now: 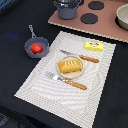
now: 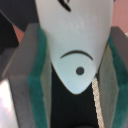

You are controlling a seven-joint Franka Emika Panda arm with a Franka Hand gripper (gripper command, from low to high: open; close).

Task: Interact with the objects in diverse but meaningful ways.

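The exterior view looks down at an angle, from some way off, on a striped placemat [image 1: 70,70] and a toy stove [image 1: 92,20]. The wrist view sits very close, facing a white fish [image 2: 75,45] between the two fingers [image 2: 32,70]. The toy stove is recognisably shared.

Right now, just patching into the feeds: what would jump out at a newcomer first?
In the wrist view, the white fish-shaped piece fills the frame, pinched between the end effector's green-padded fingers. In the exterior view, the bread loaf sits on a plate at the middle of the striped placemat, between a knife and a fork. The red tomato lies in a small grey pan off the mat toward that view's left.
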